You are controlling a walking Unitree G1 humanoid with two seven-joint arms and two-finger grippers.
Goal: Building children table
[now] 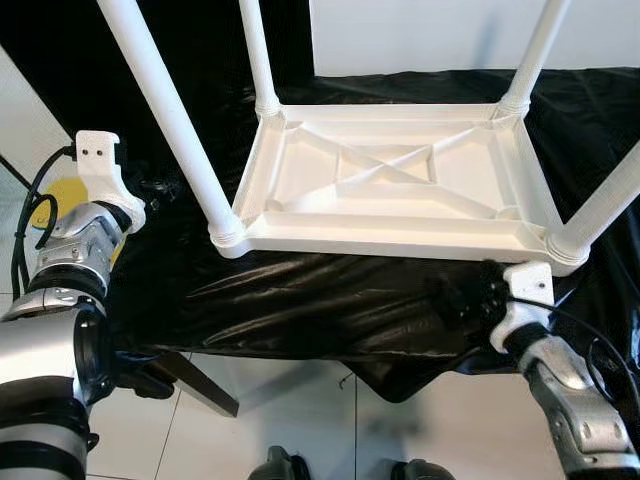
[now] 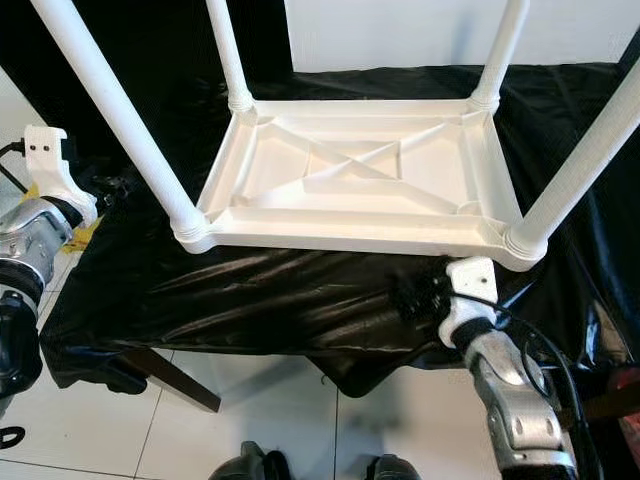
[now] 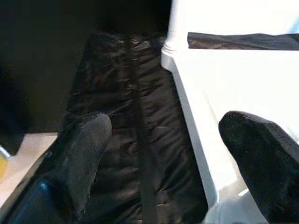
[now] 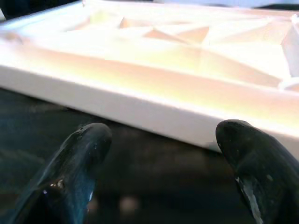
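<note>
A table draped in crinkled black plastic sheet (image 1: 330, 300) stands on a pale tiled floor (image 1: 300, 400) against a white wall, and on it lies your work: the white children's table (image 1: 390, 180), upside down, its ribbed underside facing up. It sits toward the near edge of the table, long axis running along that edge, with all four legs standing in their corner sockets. The near-left leg (image 1: 165, 110) leans outward toward the table's left side.

Your right claw (image 1: 465, 300) sits just below the near rim of the tabletop, close to its near-right corner, fingers spread and pinching nothing. In its wrist view the white rim runs at a slant ahead of the fingers (image 4: 79, 154), so the piece lies directly in front of it and slightly above.

Your left claw (image 3: 163, 158) is off the table's left edge, also spread and empty; its wrist camera looks along the left side of the white frame, one finger over the black sheet, the other over the white plastic. The right claw is probably the nearer to a grip.

The tops of all four legs are cut off, so you cannot tell whether they are fully seated. The left claw is hard to make out in the head views.
</note>
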